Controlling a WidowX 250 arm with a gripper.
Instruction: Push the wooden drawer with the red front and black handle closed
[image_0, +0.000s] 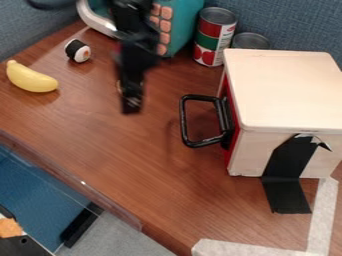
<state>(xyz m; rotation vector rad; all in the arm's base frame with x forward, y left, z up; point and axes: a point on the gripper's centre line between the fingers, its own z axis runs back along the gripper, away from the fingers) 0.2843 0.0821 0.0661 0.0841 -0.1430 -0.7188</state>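
When looking down on the brown table (157, 177), see the gripper (131, 104) hanging from the top edge, left of centre, pointing down over the work. Cannot tell from this side whether released or clenched, but see that it is not grasping something. Find the handle (184, 121) nearest to it, just to the right and a little lower: black, squared like a loop, fixed to the red front of the box (286, 90) and facing left. See the box standing upright on the right half of the table, with a pale wooden top and sides. Note black tape (286, 172) stuck to its near side, running down and lying flat on the table. Trace pale tape (324, 215) from near the box toward the bottom edge, meeting another strip there in a corner. Spot the banana (31, 78) lying at far left, yellow, well apart from the gripper. Find the sushi (78, 51) above and right of it, black-wrapped, white, with an orange centre. See a teal toy (184, 22) with pinkish buttons behind the arm, partly hidden by it. Notice one can (214, 37) upright between toy and box, labelled red, green and white, and another can (251, 41) behind the box, mostly hidden.
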